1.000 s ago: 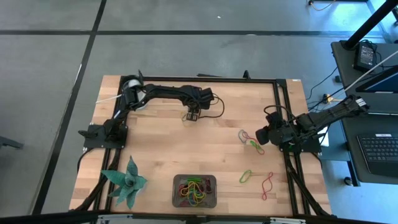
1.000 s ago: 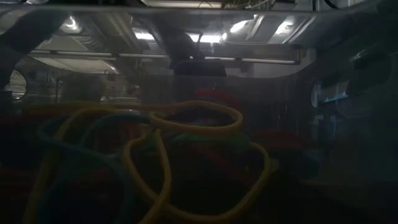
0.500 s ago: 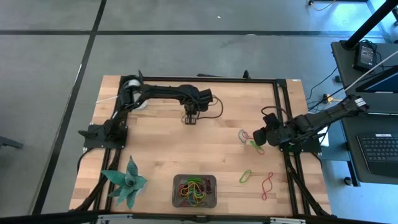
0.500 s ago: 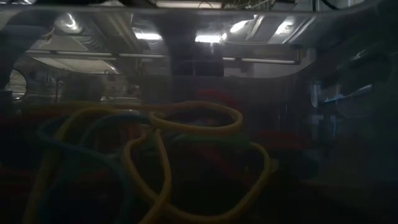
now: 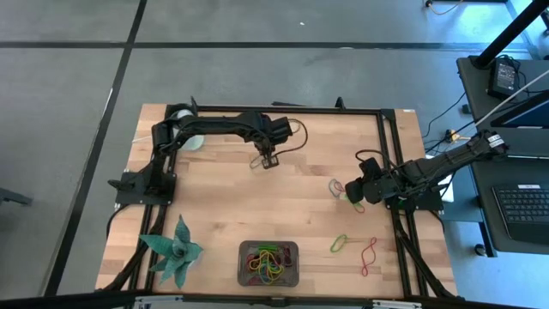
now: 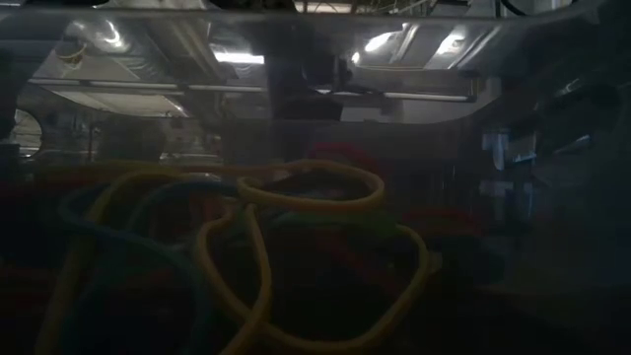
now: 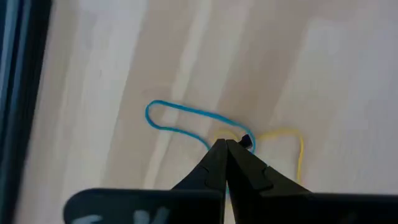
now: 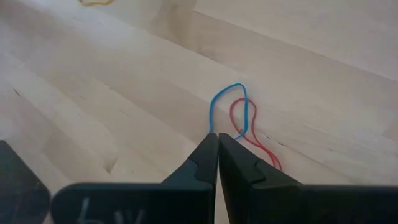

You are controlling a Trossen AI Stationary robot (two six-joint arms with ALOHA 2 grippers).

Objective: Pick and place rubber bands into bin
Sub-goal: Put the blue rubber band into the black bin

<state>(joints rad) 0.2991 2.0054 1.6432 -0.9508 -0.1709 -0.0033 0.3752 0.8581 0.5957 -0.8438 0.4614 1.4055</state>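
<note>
My left gripper (image 5: 268, 161) is at the far middle of the table, pointing down, shut above where a blue rubber band (image 7: 180, 118) and a yellow one (image 7: 287, 142) cross. My right gripper (image 5: 345, 190) is shut at the right. Its tips (image 8: 217, 137) stand at the near end of a blue band (image 8: 227, 106) that lies across a red one (image 8: 252, 137); whether they touch it, I cannot tell. The bin (image 5: 290, 263) sits at the near middle with several coloured bands (image 5: 264, 263) in it. The low view looks through them (image 6: 315, 192). My left gripper is above the bands at their crossing (image 7: 244, 140), not holding them, and pointing down. The fingertips hide the exact spot. The blue loop and the yellow loop spread flat on the wood on either side of the fingers.
A green band (image 5: 339, 243) and a red band (image 5: 369, 253) lie loose near the right front. A green plant figure (image 5: 176, 251) stands at the near left, and a white cup (image 5: 183, 114) at the far left. Black frame rails (image 5: 384, 129) edge the table.
My left gripper has shut and risen above the blue and yellow bands at the far middle. My right gripper, staying shut, has moved toward the table's left, up to the blue and red bands.
</note>
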